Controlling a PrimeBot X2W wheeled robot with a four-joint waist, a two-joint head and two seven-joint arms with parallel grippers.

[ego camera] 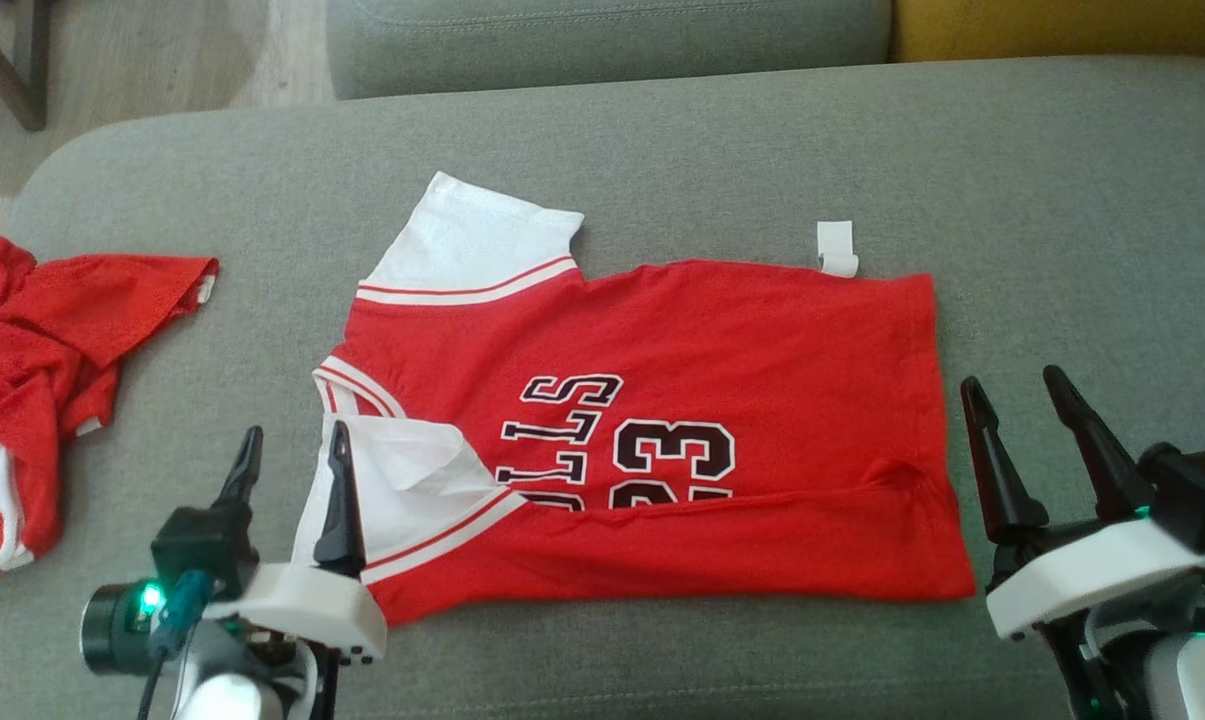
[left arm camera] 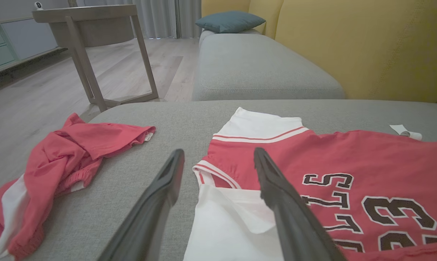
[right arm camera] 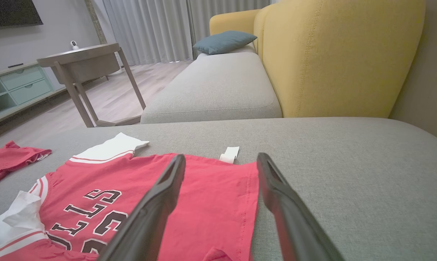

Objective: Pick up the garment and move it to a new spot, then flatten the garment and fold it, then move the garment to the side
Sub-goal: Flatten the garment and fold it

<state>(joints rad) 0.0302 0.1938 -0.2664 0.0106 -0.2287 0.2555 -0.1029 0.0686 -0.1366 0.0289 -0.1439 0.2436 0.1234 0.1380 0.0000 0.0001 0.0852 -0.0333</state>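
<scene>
A red jersey (ego camera: 722,350) with white sleeves and black lettering lies spread on the grey cushion (ego camera: 662,130), its near long edge folded over the numbers. The jersey (left arm camera: 349,159) and its folded white sleeve (left arm camera: 233,224) show in the left wrist view. My left gripper (ego camera: 295,448) stands open at the jersey's near-left corner, one finger over the white sleeve (ego camera: 402,480). My right gripper (ego camera: 1017,395) is open just right of the jersey's hem, holding nothing. In the right wrist view the jersey (right arm camera: 211,188) lies under the left finger (right arm camera: 160,195).
A second red and white garment (ego camera: 32,370) lies crumpled at the cushion's left end. A white tag (ego camera: 838,248) rests at the jersey's far edge. Beyond are another grey seat (left arm camera: 254,65), a yellow backrest (right arm camera: 334,54), a wooden side table (left arm camera: 91,43) and bare floor.
</scene>
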